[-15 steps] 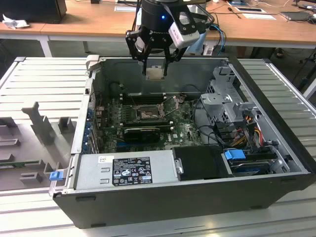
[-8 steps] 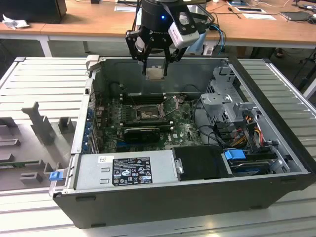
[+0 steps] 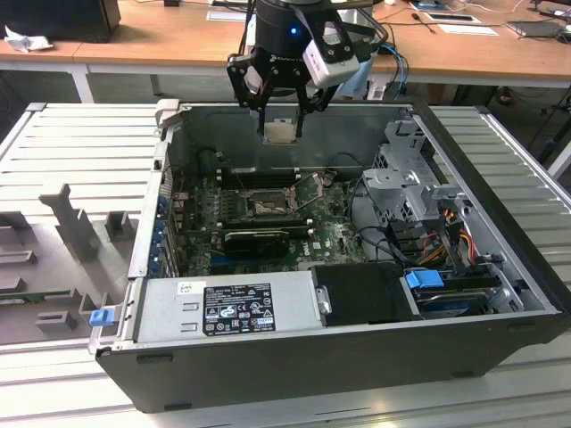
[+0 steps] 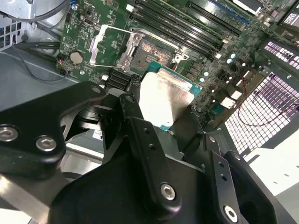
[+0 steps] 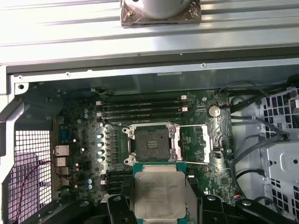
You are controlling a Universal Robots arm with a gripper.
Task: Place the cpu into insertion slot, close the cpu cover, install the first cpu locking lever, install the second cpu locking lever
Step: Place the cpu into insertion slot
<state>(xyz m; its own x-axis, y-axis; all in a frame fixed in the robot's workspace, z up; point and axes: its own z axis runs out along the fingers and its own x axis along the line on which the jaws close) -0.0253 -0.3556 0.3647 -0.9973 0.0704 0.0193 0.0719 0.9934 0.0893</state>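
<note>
My gripper (image 3: 281, 123) hangs over the back wall of the open computer case (image 3: 500, 223), shut on the cpu (image 3: 280, 132), a flat silver-grey square. In both wrist views the cpu (image 5: 159, 191) (image 4: 166, 95) sits between the black fingers (image 5: 114, 205). The insertion slot (image 5: 152, 142) (image 3: 266, 207) (image 4: 152, 49) lies open and empty on the green motherboard, below and forward of the cpu. The cpu cover (image 5: 194, 144) (image 4: 110, 44), a silvery frame with a square window, is swung open beside the slot.
Memory slots (image 5: 140, 109) run along the slot's far side. A grey power supply (image 3: 227, 308) and a black shroud (image 3: 361, 294) fill the case's near end. A metal drive cage (image 3: 410, 178) with cables stands at the exterior view's right. Wooden desks (image 3: 161, 36) stand behind.
</note>
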